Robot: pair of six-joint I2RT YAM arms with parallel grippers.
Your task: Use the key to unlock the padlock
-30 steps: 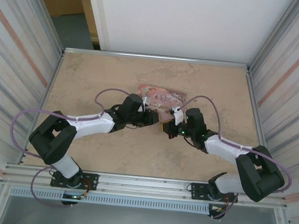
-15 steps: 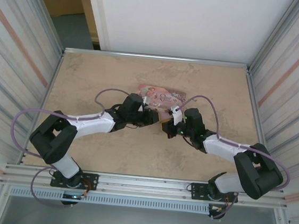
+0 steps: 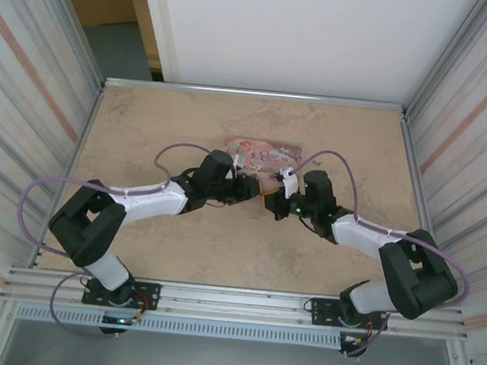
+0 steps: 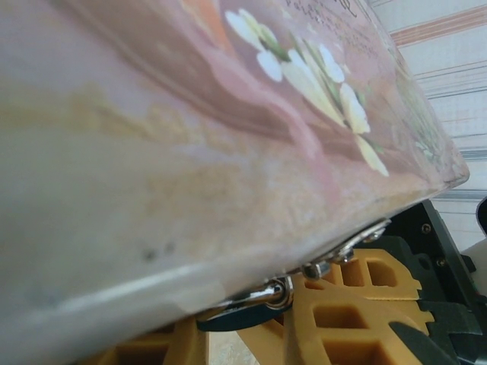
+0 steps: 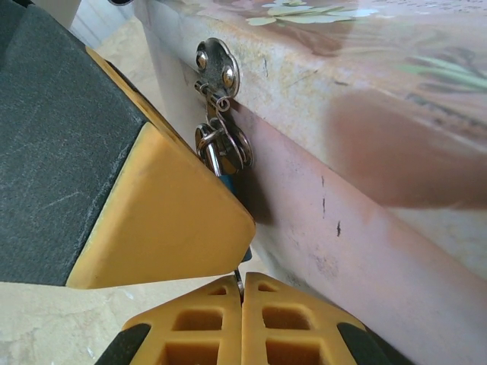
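Hanging from the hasp point(image 5: 217, 72) on the pink tin's point(image 3: 264, 155) near wall, at the centre of the desk point(image 3: 145, 120), the tiny blue padlock point(image 5: 229, 183) sits gripped in the narrowed left tool point(image 3: 256, 191). Just below it (bottom of the right wrist view) the right tool point(image 5: 242, 304) is pressed tight on a thin key point(image 5: 239, 279).

Log, versus one second ago: my right arm's elbow point(image 3: 414, 283) has drawn in toward 10 o'clock. The wrist behind the right gripper point(image 3: 273, 201) has edged toward 12 o'clock, nearer the pink illustrated tin box point(image 3: 264, 154). The purple cable loop point(image 3: 333, 155) arches higher.
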